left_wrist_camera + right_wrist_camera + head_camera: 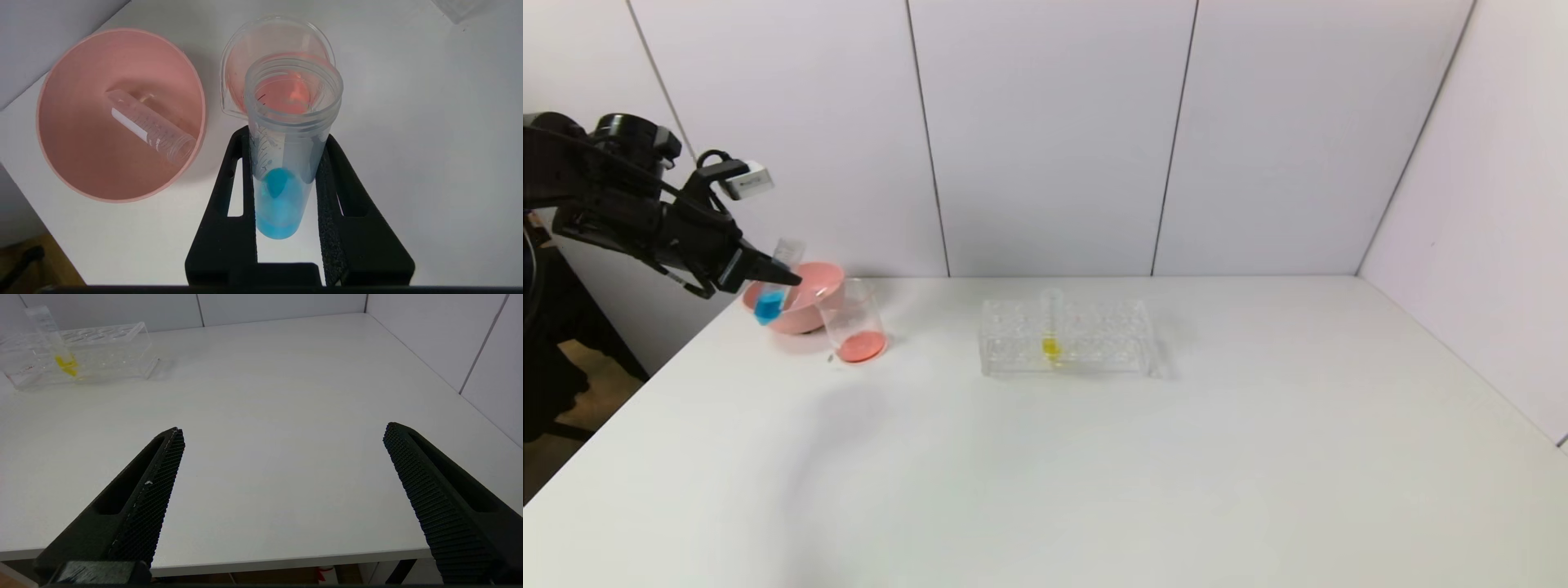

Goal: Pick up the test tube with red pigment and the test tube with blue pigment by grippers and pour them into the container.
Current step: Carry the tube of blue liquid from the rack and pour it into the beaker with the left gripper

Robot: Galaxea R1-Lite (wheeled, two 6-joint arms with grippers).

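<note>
My left gripper [784,273] is shut on the test tube with blue pigment [772,300] and holds it above the table at the far left, just left of the container. The tube is slightly tilted, with the blue liquid in its lower tip. In the left wrist view the gripper [288,139] clamps the tube [282,204] between both fingers. The container [854,322], a clear beaker, holds orange-red liquid and shows in the wrist view [278,36] behind the tube's mouth. A clear empty graduated tube [149,126] lies in the pink bowl [81,163]. My right gripper [284,433] is open and empty.
The pink bowl [805,314] stands behind and left of the beaker. A clear rack [1066,336] at mid-table holds a yellow-liquid tube [1051,327]; both also show in the right wrist view, rack [102,347] and tube [61,355]. The right gripper hovers at the table's near edge.
</note>
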